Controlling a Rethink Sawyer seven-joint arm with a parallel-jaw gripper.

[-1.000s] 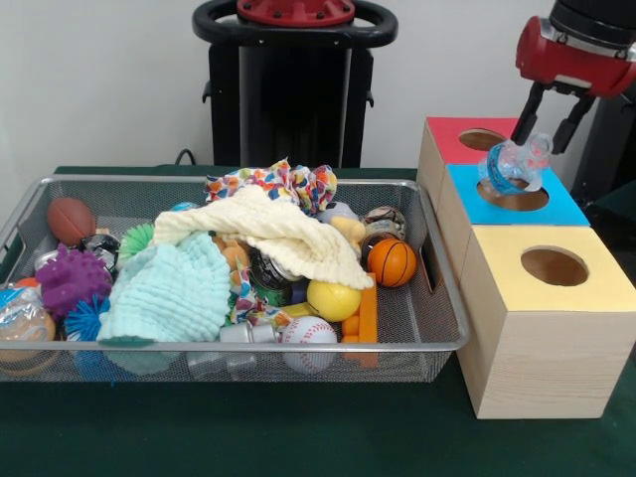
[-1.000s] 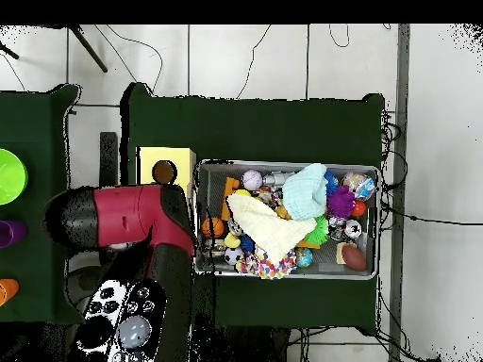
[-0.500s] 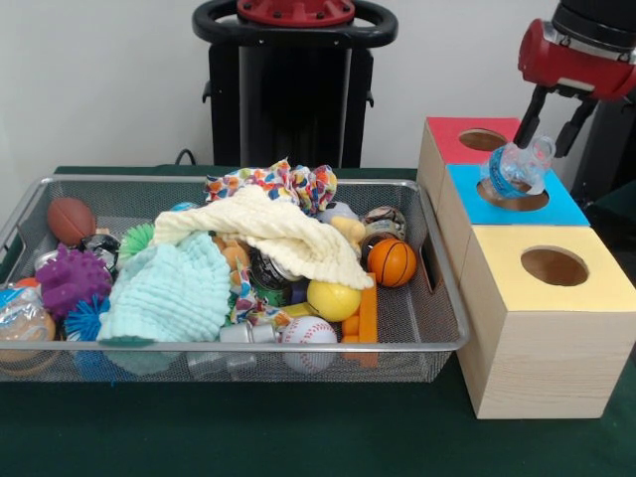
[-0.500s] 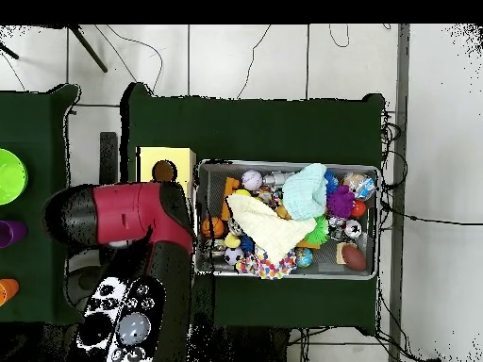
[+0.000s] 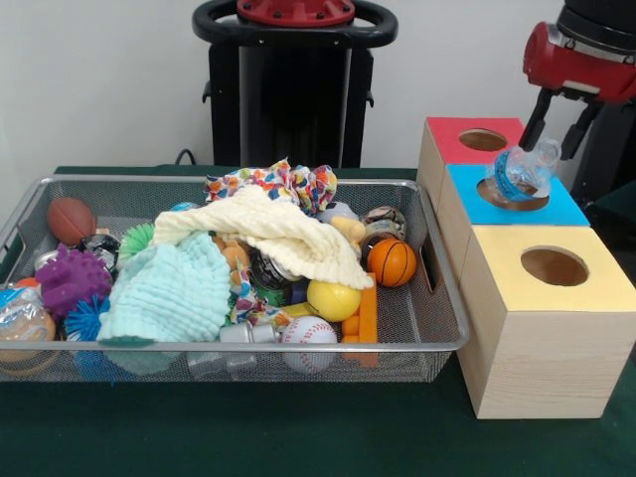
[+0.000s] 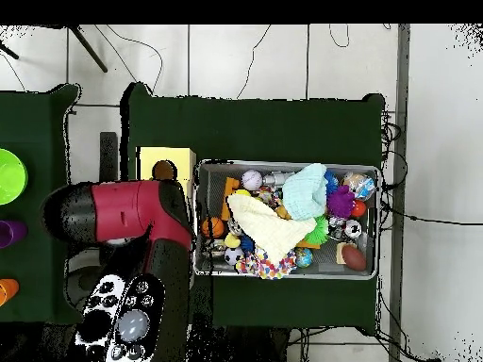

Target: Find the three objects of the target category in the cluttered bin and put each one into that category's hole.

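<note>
The arm [image 5: 586,45] is cut off by the front picture's top and right edges, so only the red wrist and the claw [image 5: 562,107] show. From overhead the arm's red body [image 6: 127,215] covers the claw, the red box and the blue box; only the yellow box [image 6: 166,162] shows beside the bin [image 6: 288,166]. In the bin, the cream cloth [image 5: 273,234] and the mint cloth [image 5: 169,288] bury whatever lies beneath them. The clear blue thing [image 5: 519,174] over the blue box's hole [image 5: 512,197] is a plastic bottle. At the bin's left end, a wrapped thing [image 5: 20,316] is cut by the picture's edge.
</note>
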